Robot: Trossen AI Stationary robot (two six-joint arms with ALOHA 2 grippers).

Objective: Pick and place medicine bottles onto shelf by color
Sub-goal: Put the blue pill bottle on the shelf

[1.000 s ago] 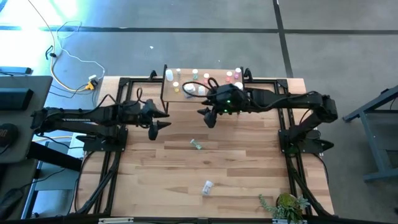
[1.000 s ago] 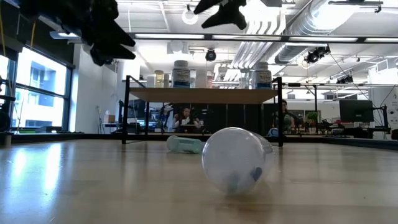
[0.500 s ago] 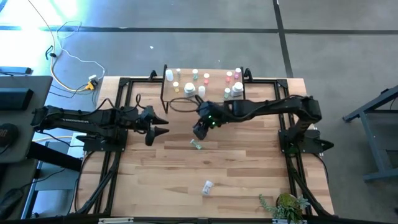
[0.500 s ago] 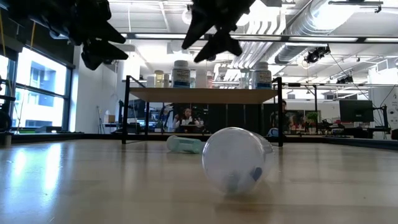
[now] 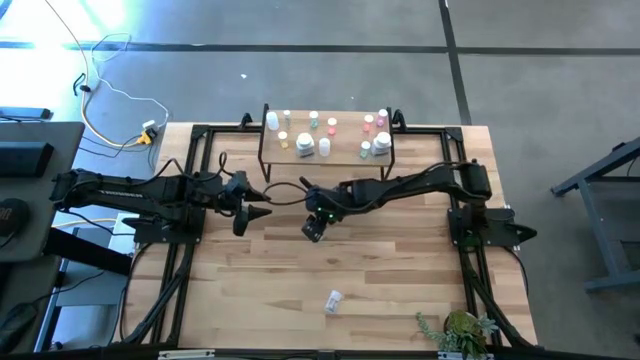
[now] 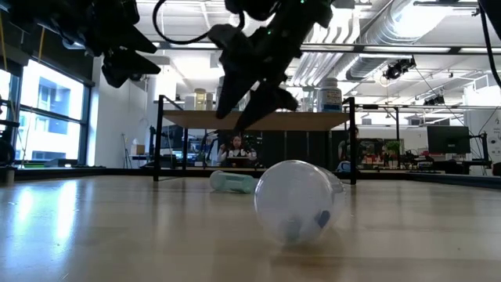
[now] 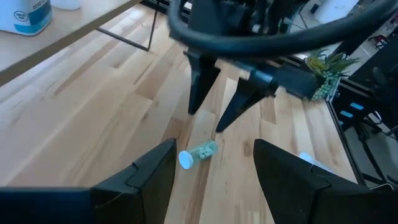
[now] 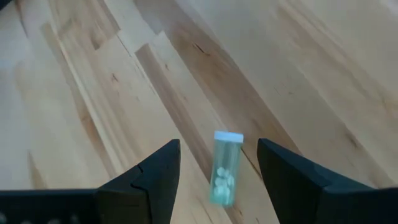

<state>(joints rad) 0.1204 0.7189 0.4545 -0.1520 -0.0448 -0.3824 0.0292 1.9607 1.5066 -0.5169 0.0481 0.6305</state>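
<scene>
Green-tinted, white-capped bottle (image 8: 223,166) is lying on the tabletop (image 5: 400,270) mid-table; the right end effector (image 5: 314,228), fingers spread and empty, is dropping from the far shelf (image 5: 345,156) onto it. Left end effector (image 5: 250,211) is waiting spread, leftward.

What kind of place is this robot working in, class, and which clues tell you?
Probably an open-plan robotics lab or workshop: exposed ceiling ducts, desks with monitors behind the wooden table, and a seated person there.
</scene>
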